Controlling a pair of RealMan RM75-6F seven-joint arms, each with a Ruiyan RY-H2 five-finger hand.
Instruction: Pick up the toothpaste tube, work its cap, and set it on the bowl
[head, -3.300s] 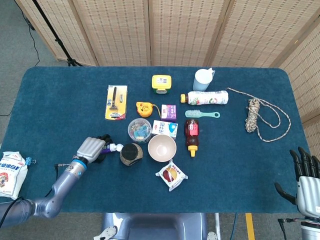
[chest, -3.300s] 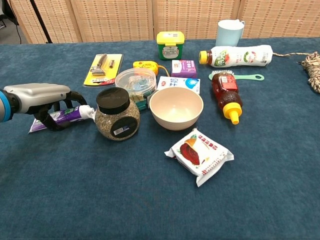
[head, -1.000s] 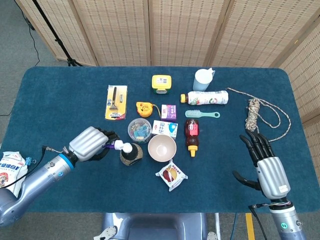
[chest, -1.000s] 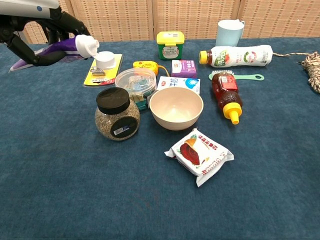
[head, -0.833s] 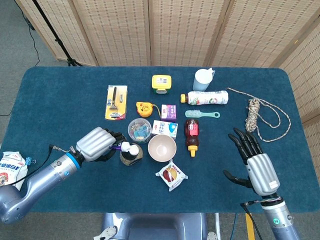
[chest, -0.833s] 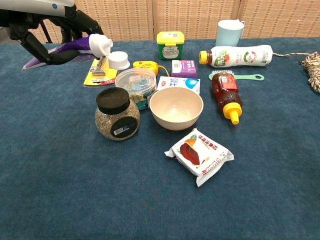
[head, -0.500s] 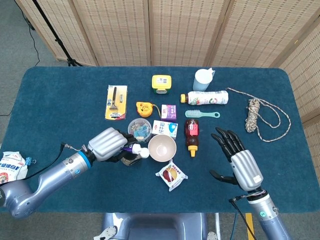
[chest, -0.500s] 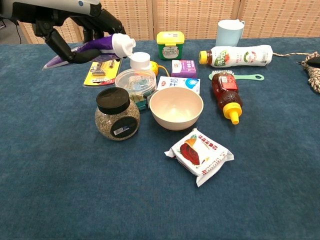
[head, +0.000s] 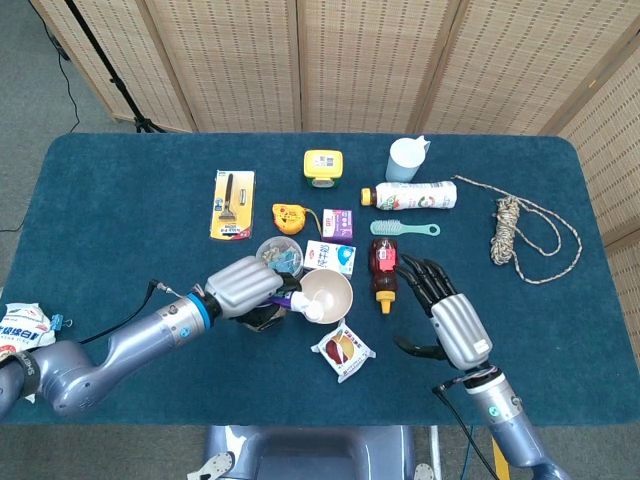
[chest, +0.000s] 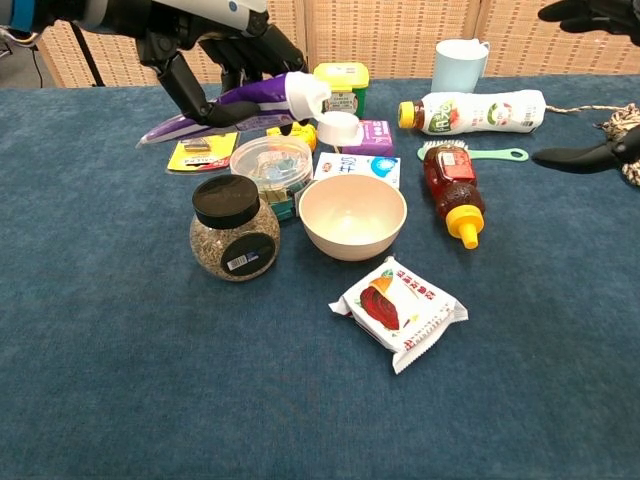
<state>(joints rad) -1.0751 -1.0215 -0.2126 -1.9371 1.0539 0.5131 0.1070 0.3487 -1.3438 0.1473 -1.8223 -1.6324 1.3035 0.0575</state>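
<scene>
My left hand (head: 243, 284) (chest: 205, 42) grips a purple and white toothpaste tube (chest: 240, 105) above the table. The tube's white flip cap (chest: 338, 128) (head: 312, 311) hangs open from its nozzle end, over the near rim of the cream bowl (head: 325, 295) (chest: 352, 216). My right hand (head: 447, 317) hovers open to the right of the bowl, fingers spread; in the chest view only its dark fingers (chest: 590, 15) show at the upper right edge. The right hand touches nothing.
A black-lidded jar (chest: 233, 229) and a clear tub (chest: 272, 165) stand left of the bowl. A snack packet (chest: 398, 310) lies in front, an amber sauce bottle (chest: 451, 189) to the right. A razor pack (head: 232, 204), milk carton (head: 330, 257), brush (head: 404, 229) and rope (head: 510, 229) lie further off.
My left hand lifted the tube off the table and carried it right, towards the bowl, its cap now hanging open. My right hand moved in from the table's right edge towards the bowl.
</scene>
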